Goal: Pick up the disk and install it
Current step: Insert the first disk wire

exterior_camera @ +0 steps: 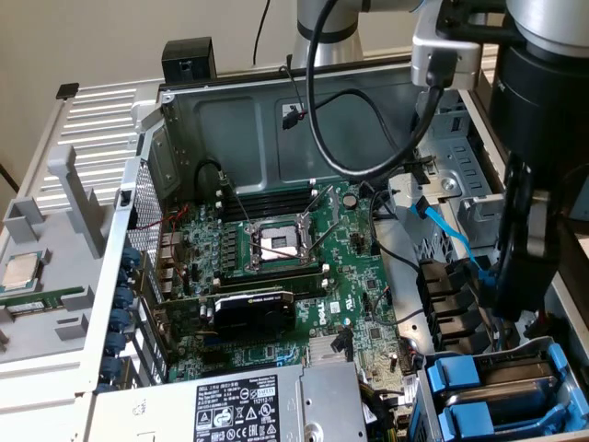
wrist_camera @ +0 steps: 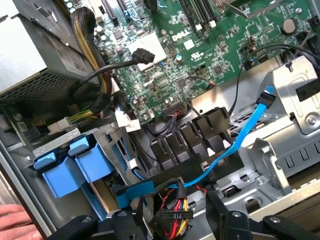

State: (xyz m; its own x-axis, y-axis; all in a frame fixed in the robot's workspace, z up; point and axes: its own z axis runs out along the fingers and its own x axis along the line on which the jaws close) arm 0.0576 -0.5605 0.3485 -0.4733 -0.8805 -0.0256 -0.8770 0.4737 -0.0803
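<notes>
Blue plastic marks what I'm after: the disk (exterior_camera: 512,374) (wrist_camera: 75,170) sits in its carrier inside the drive cage (exterior_camera: 433,396), already slotted in by the look of it. A second blue carrier (exterior_camera: 471,421) is right alongside, and I cannot say for certain which of the two is the task's own. From the claw (exterior_camera: 521,281) (wrist_camera: 172,226) it lies just beside and lower down, on the side toward the grey power supply (exterior_camera: 267,405). Its long axis seems to run across the cage, away from the motherboard (exterior_camera: 276,267).

My claw stands partly open and has no hold on the disk. A bundle of coloured wires ending in a black plug (wrist_camera: 172,220) sits in the gap, and I see no sign that it is pinched. A blue SATA cable (wrist_camera: 235,145) trails close by.

A person's hand (wrist_camera: 12,222) rests at the case edge, beyond the carriers from the claw.
</notes>
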